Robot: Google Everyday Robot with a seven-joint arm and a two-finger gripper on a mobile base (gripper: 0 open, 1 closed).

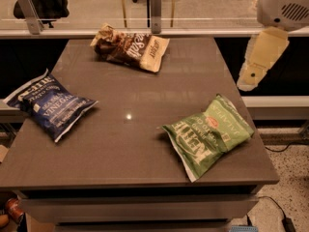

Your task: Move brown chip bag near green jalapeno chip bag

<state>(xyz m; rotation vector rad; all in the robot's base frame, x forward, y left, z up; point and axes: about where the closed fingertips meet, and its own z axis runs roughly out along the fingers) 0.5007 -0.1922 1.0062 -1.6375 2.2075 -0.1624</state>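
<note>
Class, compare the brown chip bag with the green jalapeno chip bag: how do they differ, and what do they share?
Colour: the brown chip bag is dark brown with a cream end; the green jalapeno chip bag is bright green. Place: the brown one lies at the table's far edge, the green one near its front right. Both lie flat, untouched; the gripper hangs beyond the table's right edge.

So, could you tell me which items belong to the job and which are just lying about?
Job: brown chip bag, far side; green jalapeno chip bag, front right; gripper, raised at the right.
Lying about: blue chip bag, left.
</note>
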